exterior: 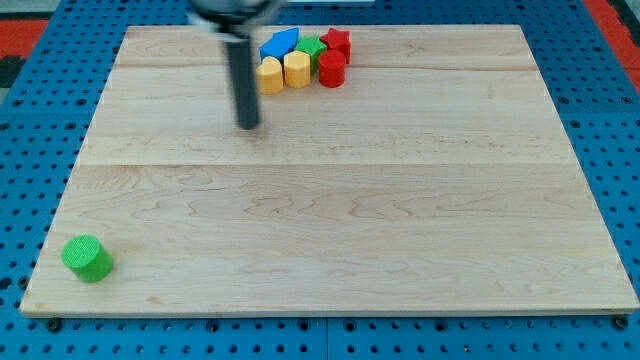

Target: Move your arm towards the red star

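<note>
The red star lies at the view's top, at the right end of a tight cluster of blocks. Just below it stands a red cylinder. To their left are a green block, a blue block, a yellow hexagonal block and another yellow block. My tip rests on the wooden board, below and to the left of the cluster, apart from every block. The rod rises from it toward the view's top.
A green cylinder stands alone near the board's bottom left corner. The wooden board lies on a blue perforated table; red strips show at the view's top corners.
</note>
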You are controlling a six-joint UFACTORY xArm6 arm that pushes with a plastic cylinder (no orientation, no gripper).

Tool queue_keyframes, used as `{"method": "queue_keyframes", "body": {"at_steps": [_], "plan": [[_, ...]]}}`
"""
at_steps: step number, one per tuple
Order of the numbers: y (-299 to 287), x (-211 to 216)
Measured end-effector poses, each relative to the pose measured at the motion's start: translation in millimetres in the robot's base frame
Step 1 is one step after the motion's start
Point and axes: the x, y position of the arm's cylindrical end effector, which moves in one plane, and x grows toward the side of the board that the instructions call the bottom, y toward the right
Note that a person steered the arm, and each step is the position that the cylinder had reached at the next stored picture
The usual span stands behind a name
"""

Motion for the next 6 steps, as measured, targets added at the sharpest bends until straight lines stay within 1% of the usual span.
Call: {"method": "queue_keyframes", "body": {"at_steps": [1, 2, 5, 6], "plan": [[-51, -19], [-36, -21], [75, -36], [134, -39]]}}
